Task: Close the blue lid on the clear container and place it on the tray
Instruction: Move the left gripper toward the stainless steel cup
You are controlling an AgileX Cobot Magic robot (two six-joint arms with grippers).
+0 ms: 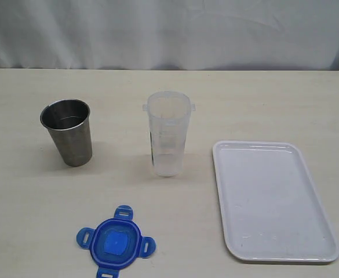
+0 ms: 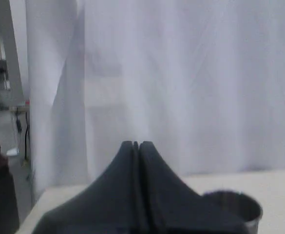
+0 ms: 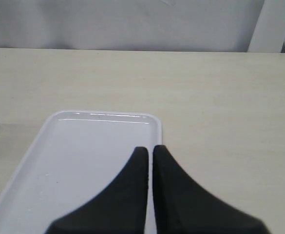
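Blue lid lying flat at the counter's near edge, apart from the clear container.
Likely light, stiff, slippery: best pinching a snap flap; left pincer and right pincer both closed, empty.

Left hand, right hand: black, tapered wedge fingers.

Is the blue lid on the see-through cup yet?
Not yet. The blue lid lies flat on the table, nearer the camera than the clear container, which stands upright with its top open.
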